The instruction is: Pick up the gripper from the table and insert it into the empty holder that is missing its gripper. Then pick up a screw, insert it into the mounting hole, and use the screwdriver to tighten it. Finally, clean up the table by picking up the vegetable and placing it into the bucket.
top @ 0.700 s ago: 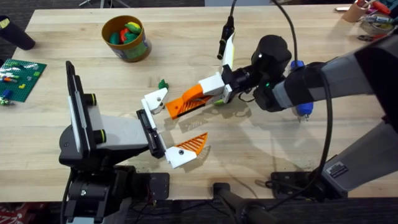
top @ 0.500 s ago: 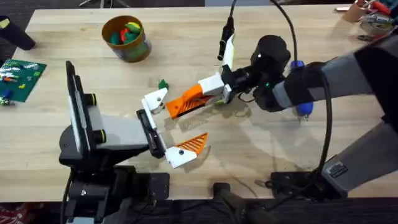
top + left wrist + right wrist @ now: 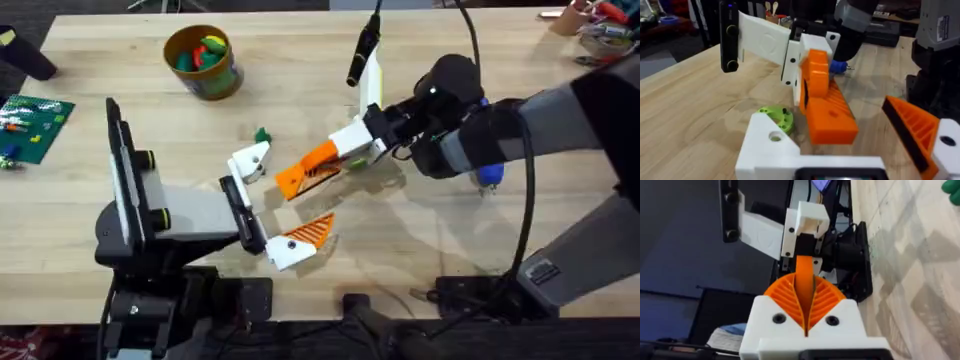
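The right end effector (image 3: pixel 378 135) clamps the gripper (image 3: pixel 322 165) by its orange ribbed wedge, solid orange base jutting ahead toward the holder (image 3: pixel 250 160) just beyond its tip; rigid, light plastic by its look, best held on that flat-sided wedge

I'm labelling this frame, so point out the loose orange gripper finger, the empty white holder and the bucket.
the gripper (image 3: pixel 312 168), overhead view, on its orange ribbed wedge.
the holder (image 3: pixel 250 160), overhead view, on the white bracket's face.
the bucket (image 3: pixel 222 78), overhead view, on its greenish outer wall.
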`<act>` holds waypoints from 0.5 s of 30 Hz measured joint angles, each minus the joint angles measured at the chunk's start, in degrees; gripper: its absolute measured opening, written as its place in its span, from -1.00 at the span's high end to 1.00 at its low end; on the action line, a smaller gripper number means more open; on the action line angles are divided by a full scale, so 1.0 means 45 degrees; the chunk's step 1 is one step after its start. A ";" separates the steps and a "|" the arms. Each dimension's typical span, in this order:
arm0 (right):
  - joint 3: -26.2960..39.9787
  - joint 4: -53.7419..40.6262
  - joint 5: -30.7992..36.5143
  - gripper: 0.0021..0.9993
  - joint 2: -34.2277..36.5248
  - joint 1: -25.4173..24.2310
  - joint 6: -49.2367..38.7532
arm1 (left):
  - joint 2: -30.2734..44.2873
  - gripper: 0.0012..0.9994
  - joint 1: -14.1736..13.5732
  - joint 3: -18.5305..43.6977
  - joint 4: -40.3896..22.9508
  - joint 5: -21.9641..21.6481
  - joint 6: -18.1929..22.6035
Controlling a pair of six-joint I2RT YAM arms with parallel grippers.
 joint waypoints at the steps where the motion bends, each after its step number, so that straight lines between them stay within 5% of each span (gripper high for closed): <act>1: 0.0000 -0.0009 0.0053 0.97 0.0000 -0.0071 0.0043 | 0.0000 -0.97 0.0000 0.0000 -0.0004 0.0000 0.0000; 15: 0.0000 -0.0137 0.1495 0.96 0.0000 -0.0105 0.1140 | 0.0000 -0.97 0.0000 0.0000 -0.0004 0.0000 0.0000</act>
